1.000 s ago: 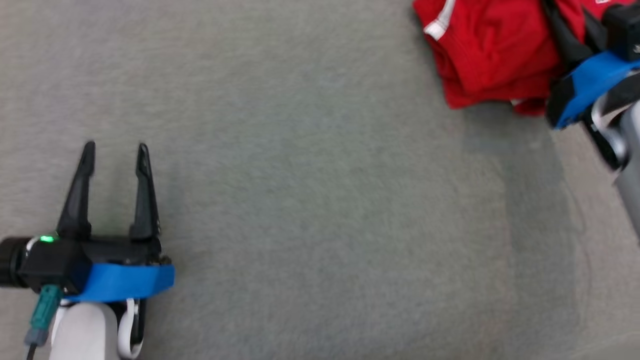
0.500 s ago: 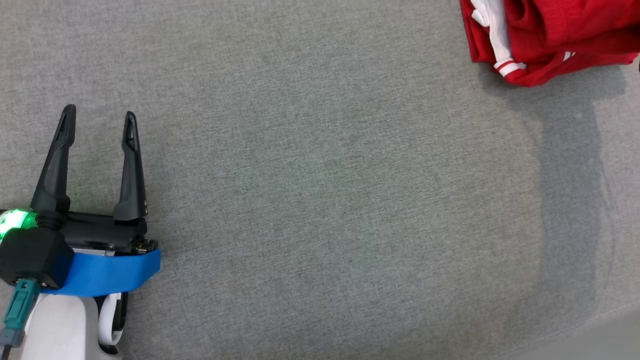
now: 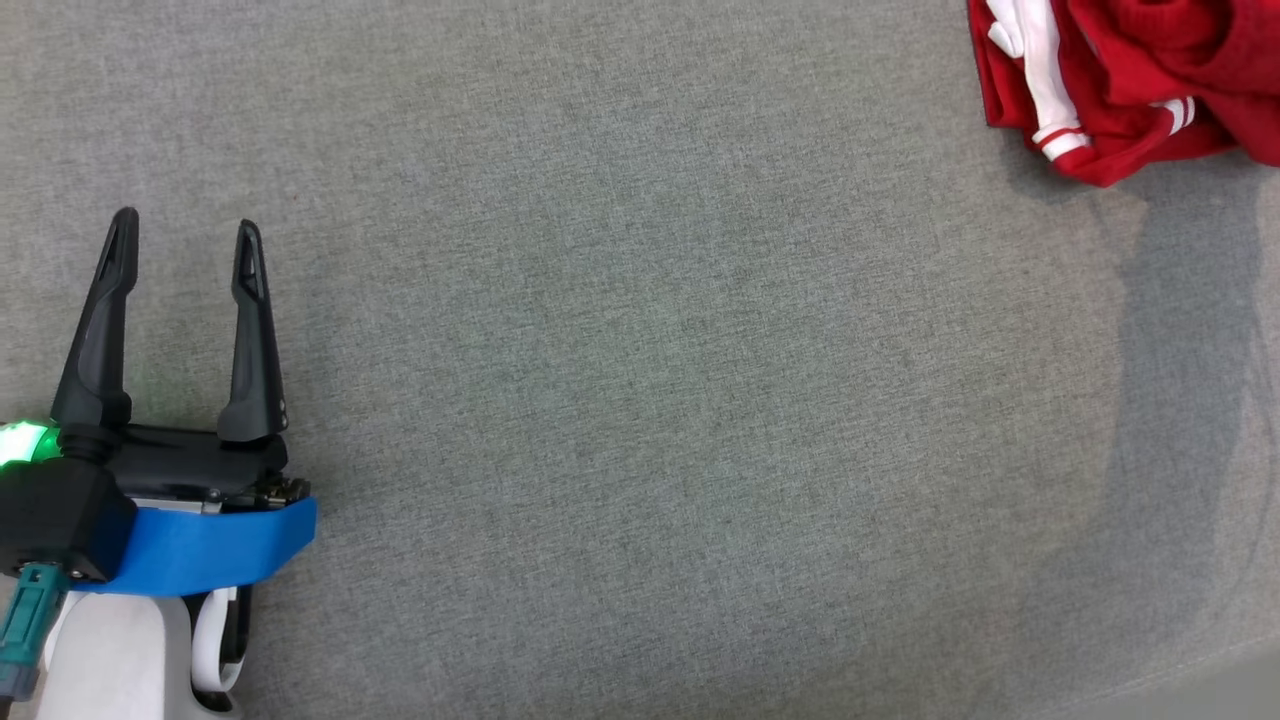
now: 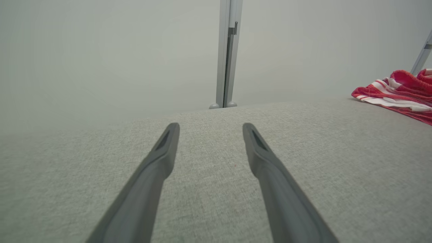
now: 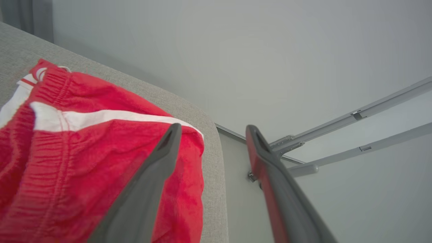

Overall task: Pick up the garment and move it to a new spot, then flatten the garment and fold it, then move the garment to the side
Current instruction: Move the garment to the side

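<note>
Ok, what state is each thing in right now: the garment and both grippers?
Red garment: bunched up, lying on the grey surface near its right edge, not gripped.
Left gripper: open, empty, over bare surface.
Right gripper: open, empty, poised by the garment's edge.

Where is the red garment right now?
The red garment lies bunched at the head view's top right, on the grey surface, far from the left gripper at lower left.

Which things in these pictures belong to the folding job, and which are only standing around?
Job:
- garment
- left gripper, open
- right gripper, open
- grey surface the garment lies on

Not the job:
- post behind the surface
- two rails beside it
</note>
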You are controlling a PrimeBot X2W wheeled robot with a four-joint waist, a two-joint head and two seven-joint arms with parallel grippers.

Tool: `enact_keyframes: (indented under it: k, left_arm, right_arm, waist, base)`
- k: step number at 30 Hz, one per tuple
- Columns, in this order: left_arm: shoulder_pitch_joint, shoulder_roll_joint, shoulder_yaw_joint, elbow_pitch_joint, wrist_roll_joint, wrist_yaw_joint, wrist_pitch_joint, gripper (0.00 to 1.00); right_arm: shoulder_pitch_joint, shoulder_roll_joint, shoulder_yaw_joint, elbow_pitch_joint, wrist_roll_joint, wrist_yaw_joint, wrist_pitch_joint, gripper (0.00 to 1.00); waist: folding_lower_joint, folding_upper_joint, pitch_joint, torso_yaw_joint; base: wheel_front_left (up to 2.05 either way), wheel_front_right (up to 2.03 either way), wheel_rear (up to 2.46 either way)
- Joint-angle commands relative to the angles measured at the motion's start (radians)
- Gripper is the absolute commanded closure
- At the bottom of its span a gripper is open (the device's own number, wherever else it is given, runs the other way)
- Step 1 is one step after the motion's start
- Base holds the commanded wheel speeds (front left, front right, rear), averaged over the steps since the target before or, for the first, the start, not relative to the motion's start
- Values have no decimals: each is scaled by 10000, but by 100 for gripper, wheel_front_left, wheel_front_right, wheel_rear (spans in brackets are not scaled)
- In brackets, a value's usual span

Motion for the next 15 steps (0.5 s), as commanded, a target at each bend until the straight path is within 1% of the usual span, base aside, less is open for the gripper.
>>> enact_keyframes:
  k: [1, 4, 8, 12, 15]
  left_arm:
    - [110, 13, 47, 48, -32, 65, -69, 0]
    - [160, -52, 56, 224, -97, 105, -120, 0]
    - [384, -177, 84, 606, -231, 192, -211, 0]
    - [736, -364, 145, 980, -371, 285, -276, 0]
    - [1129, -487, 235, 1223, -473, 344, -316, 0]
  right_arm:
    - [-185, 102, -128, 111, -199, -2, -237, 0]
    - [-80, 307, -452, 286, -450, -2, -861, 0]
    - [495, 800, -812, 265, -581, -2, -1562, 0]
    - [1340, 1433, -858, -259, -566, -2, -1844, 0]
    - [2153, 2002, -879, -935, -418, -2, -1888, 0]
  waist:
    - [-1, -1, -61, 13]
    - [-1, -1, -336, 91]
    - [-1, -1, -1032, 280]
    - [-1, -1, -1926, 546]
    - [-1, -1, -2576, 778]
  base:
    - [0, 0, 0]
    - [0, 0, 0]
    - [0, 0, 0]
    - [0, 0, 0]
    - [0, 0, 0]
